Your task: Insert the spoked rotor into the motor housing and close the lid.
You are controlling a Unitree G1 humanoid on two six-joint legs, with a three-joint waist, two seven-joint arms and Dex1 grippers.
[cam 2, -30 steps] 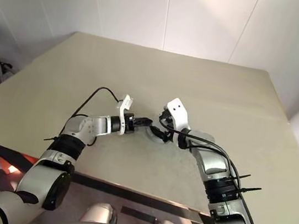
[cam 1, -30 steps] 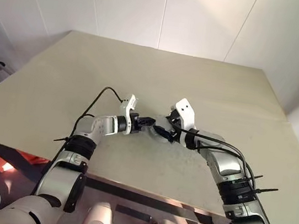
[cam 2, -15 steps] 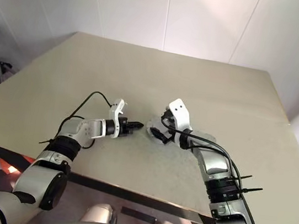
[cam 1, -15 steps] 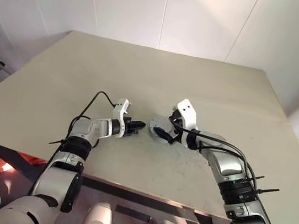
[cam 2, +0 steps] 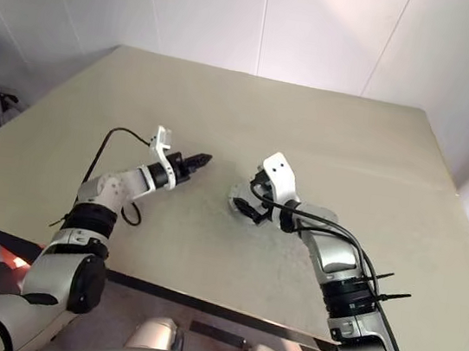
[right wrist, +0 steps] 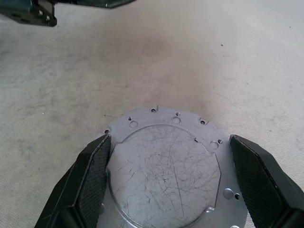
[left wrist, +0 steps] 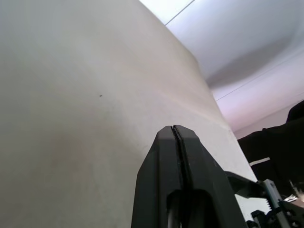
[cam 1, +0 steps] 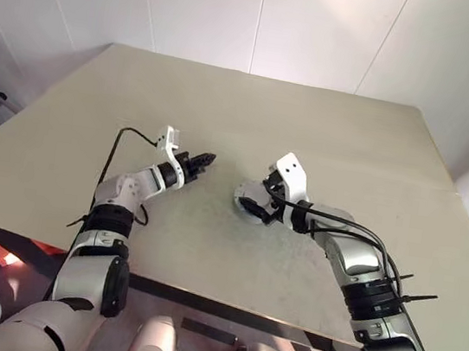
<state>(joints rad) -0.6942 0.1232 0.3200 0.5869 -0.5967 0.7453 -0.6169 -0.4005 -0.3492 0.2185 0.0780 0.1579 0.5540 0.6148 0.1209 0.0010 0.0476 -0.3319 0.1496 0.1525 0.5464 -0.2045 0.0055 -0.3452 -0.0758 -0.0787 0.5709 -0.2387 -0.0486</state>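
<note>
Right wrist view: round lid point(right wrist: 164, 173), seemingly flat, between spread tool point(right wrist: 166, 180) fingers.

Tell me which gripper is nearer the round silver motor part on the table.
Right. The right gripper straddles the motor housing, fingers open either side. The left gripper, shut, hovers apart to its left.

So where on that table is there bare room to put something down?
Nearly all of the table is bare: the far half up to the wall, and both side stretches outside the arms. The only crowded spot is near the front middle, where the right gripper straddles the round metal part, with the shut left gripper close by.
</note>
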